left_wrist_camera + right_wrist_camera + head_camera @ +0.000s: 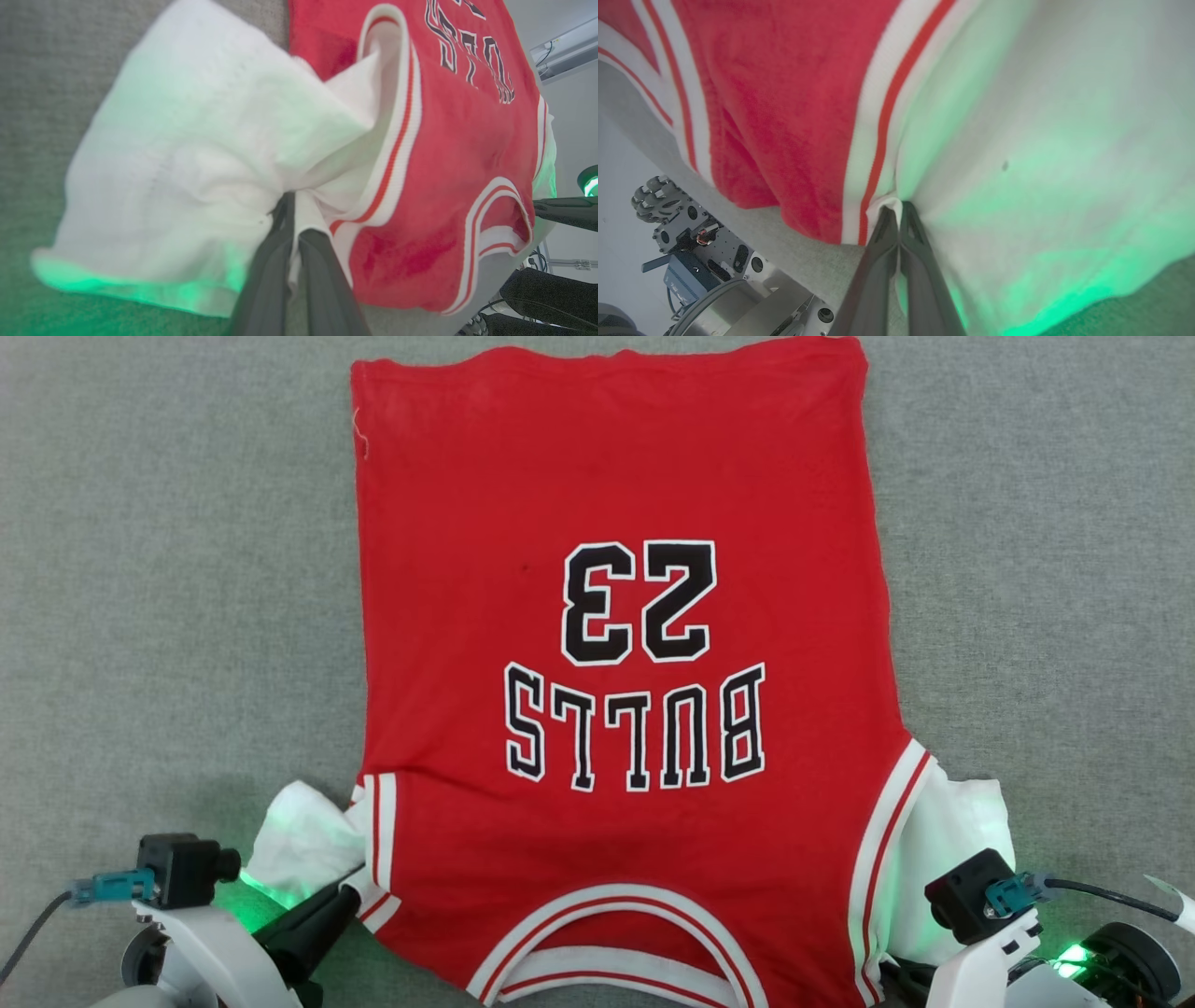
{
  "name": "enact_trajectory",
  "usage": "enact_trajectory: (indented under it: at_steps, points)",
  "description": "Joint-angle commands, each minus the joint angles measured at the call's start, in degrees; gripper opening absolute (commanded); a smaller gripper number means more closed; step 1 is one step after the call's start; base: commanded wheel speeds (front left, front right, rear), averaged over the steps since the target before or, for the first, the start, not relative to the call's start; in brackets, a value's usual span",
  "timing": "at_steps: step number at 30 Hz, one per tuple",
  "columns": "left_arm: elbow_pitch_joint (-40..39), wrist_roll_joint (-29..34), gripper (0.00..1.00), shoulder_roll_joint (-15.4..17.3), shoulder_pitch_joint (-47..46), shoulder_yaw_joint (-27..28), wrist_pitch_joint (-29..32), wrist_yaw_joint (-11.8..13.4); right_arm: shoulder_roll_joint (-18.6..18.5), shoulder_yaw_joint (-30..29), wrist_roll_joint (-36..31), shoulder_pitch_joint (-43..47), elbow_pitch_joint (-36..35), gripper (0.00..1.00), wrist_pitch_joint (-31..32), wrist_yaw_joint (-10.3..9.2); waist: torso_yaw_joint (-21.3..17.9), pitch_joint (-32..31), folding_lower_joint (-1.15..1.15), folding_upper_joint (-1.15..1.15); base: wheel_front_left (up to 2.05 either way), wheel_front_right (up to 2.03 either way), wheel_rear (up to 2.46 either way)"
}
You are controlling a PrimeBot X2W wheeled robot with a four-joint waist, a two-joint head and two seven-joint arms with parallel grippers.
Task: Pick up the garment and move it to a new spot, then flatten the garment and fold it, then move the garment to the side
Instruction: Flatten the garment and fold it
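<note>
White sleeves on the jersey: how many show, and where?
2. The left sleeve sticks out at the lower left of the jersey in the head view, pinched by the left gripper; the right sleeve at its lower right, pinched by the right gripper.

My left fingers (pixel 268 266) sit at the near left, pinched shut on a white sleeve of the garment (pixel 616 476). My right fingers (pixel 922 270), near right, clamp the other sleeve.

Head camera looks steeply down on the garment (pixel 616 476); wrist cameras, close behind their fingers (pixel 266 280), face its collar end, which all three share.
</note>
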Motion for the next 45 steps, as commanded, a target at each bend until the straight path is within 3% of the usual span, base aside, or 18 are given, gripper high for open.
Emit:
enact_trajectory:
  at_steps: [1, 2, 3, 4, 5, 9, 15, 18, 21, 24, 31, 39, 45]
  points:
    - [2.8, 0.1, 0.0, -2.5, 0.1, -1.2, 1.2, 1.6, 0.7, 1.1, -1.0, -1.0, 2.7, 0.0, -0.7, -0.1, -0.1, -0.2, 0.0, 0.0, 0.0, 0.0, 0.0]
    - [2.7, 0.1, 0.0, -2.7, 0.1, -1.3, 1.1, 1.6, 0.7, 1.2, -1.1, -1.1, 2.9, 0.27, -1.0, -0.1, -0.2, -0.4, 0.0, 0.0, 0.0, 0.0, 0.0]
    - [2.3, -0.1, 0.0, -2.9, 0.1, -1.4, 1.0, 1.6, 0.7, 1.0, -1.2, -1.3, 2.9, 0.47, -1.4, -0.11, -0.3, -0.6, 0.0, 0.0, 0.0, 0.0, 0.0]
    - [2.1, -0.3, 0.0, -3.0, 0.2, -1.5, 0.9, 1.6, 0.7, 0.5, -1.2, -1.4, 2.5, 0.93, -1.7, -0.12, -0.4, -0.7, 0.0, 0.0, 0.0, 0.0, 0.0]
    - [1.8, -0.2, 0.0, -2.8, 0.3, -1.7, 0.8, 1.5, 0.6, -0.1, -1.2, -1.4, 1.9, 1.0, -2.0, -0.14, -0.5, -1.0, 0.0, 0.0, 0.0, 0.0, 0.0]
    - [1.0, 0.5, 0.0, -2.4, 0.3, -2.1, 0.6, 1.4, 0.0, -3.8, 0.1, 0.0, -3.0, 1.0, -0.9, -0.17, -0.7, -1.6, 0.0, 0.0, 0.0, 0.0, 0.0]
    - [-1.2, 1.6, 0.0, -2.0, -0.2, -2.1, 0.0, 1.2, -0.2, -11.0, 3.9, 1.6, -17.2, 1.0, 5.8, -0.07, -0.2, -1.6, 0.0, 0.0, 0.0, 0.0, 0.0]
    - [-2.4, 2.2, 0.0, -2.0, -0.9, -2.3, 0.0, 1.1, 0.2, -15.2, 7.5, -1.4, -22.2, 1.0, 9.1, -0.07, 0.5, -1.3, 0.0, 0.0, 0.0, 0.0, 0.0]
    - [-3.2, 3.0, 0.0, -2.1, -1.9, -2.3, 0.1, 1.0, 0.0, -19.0, 9.2, -8.1, -23.0, 1.0, 10.7, -0.07, 1.4, -0.7, 0.0, 0.0, 0.0, 0.0, 0.0]
    - [-3.9, 3.7, 0.0, -2.6, -3.1, -2.3, 0.1, 0.9, 0.3, -20.2, 8.5, -17.6, -18.1, 1.0, 9.7, -0.07, 2.6, 0.4, 0.0, 0.0, 0.0, 0.0, 0.0]
    - [-5.1, 5.0, 0.0, -3.5, -6.9, -2.7, 0.6, 0.9, 1.3, -17.7, 4.6, -41.3, 3.0, 1.0, 9.0, -0.07, 6.3, 3.6, 0.0, 0.0, 0.0, 0.0, 0.0]
    - [-6.0, 5.7, 0.0, -4.4, -10.7, -4.0, 0.3, 1.2, 3.7, -18.0, -7.4, -65.6, 28.2, 1.0, 7.7, -0.07, 9.9, 9.0, 0.0, 0.0, 0.0, 0.0, 0.0]
    - [-5.6, 5.6, 0.0, -4.9, -12.5, -5.5, 0.0, 1.5, 6.9, -21.9, -15.6, -75.5, 42.7, 1.0, 9.9, -0.07, 11.7, 12.2, 0.0, 0.0, 0.0, 0.0, 0.0]
